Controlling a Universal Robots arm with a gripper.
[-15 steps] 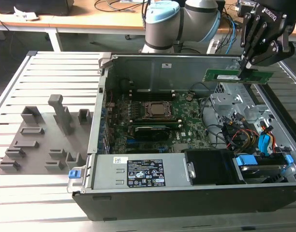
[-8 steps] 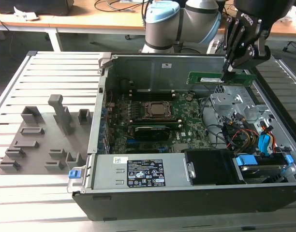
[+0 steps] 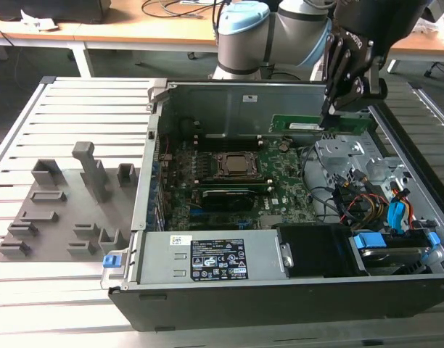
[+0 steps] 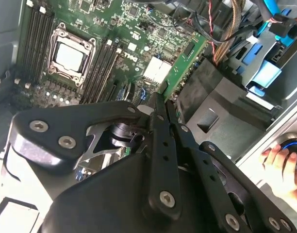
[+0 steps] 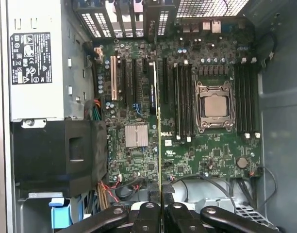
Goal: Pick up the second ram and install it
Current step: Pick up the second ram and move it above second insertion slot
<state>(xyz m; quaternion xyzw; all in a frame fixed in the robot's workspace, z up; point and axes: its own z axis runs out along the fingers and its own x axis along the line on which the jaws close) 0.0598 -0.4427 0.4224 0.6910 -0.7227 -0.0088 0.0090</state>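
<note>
My gripper [image 3: 331,112] is shut on the second ram [image 3: 302,125], a long green board held level above the back right of the open computer case [image 3: 153,174]. In the first wrist view the ram [image 5: 158,145] appears edge-on as a thin line running out from my gripper [image 5: 159,194] over the motherboard, between the expansion slots and the memory slots [image 5: 180,102]. In the second wrist view the ram [image 4: 185,63] sticks out of my gripper [image 4: 160,104] as a green strip. The CPU socket [image 3: 239,165] lies below, toward the exterior view's left.
A grey holder tray [image 3: 62,210] sits on the slatted table at the exterior view's left. The power supply [image 3: 222,257] and a black shroud [image 5: 61,150] fill the case's near side. Cables and blue drive carriers [image 3: 385,217] crowd the right. A person's hand [image 4: 279,162] rests by the case.
</note>
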